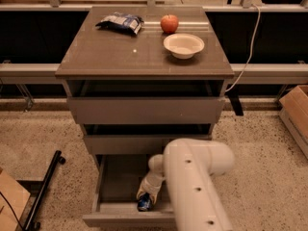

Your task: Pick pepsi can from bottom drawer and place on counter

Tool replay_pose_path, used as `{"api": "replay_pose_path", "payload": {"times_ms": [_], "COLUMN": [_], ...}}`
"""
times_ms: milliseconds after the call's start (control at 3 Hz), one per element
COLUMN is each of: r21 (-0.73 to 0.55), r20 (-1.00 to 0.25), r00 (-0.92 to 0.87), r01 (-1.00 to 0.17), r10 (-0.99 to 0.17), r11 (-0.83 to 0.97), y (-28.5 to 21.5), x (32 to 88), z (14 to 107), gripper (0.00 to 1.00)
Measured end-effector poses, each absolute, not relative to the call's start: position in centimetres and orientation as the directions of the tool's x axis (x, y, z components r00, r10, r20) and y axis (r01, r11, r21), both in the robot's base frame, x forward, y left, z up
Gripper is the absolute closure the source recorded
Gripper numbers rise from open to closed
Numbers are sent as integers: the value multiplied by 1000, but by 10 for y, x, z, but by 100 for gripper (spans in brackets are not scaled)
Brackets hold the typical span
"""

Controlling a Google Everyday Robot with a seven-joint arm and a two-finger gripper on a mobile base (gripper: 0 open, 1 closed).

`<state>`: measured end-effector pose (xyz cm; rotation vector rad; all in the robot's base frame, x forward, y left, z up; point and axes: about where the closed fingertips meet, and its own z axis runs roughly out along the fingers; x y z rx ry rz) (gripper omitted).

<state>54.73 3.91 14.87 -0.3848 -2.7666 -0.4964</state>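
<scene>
The bottom drawer (111, 189) is pulled open at the base of the cabinet. The pepsi can (144, 203), dark blue, stands near the drawer's front edge. My gripper (146, 195) reaches down into the drawer from my white arm and sits right over the can, covering its top. The counter (110, 52) is the glossy grey-brown top of the cabinet, above the two narrower drawers.
On the counter lie a blue-and-white snack bag (120, 22), a red apple (169, 23) and a white bowl (184, 45). A cardboard box (296, 114) stands at the right. A black pole (44, 189) lies on the floor at the left.
</scene>
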Motion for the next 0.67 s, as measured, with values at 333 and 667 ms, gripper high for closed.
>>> {"api": "replay_pose_path", "payload": {"times_ms": [333, 667], "r21": [466, 599], "r20": [250, 160], "r00": [-963, -987], "r01": [206, 92], "r10": [95, -6], "r11": [861, 796], "y": [26, 7], "x": [536, 522], "z": [226, 291], "gripper": [100, 100]}}
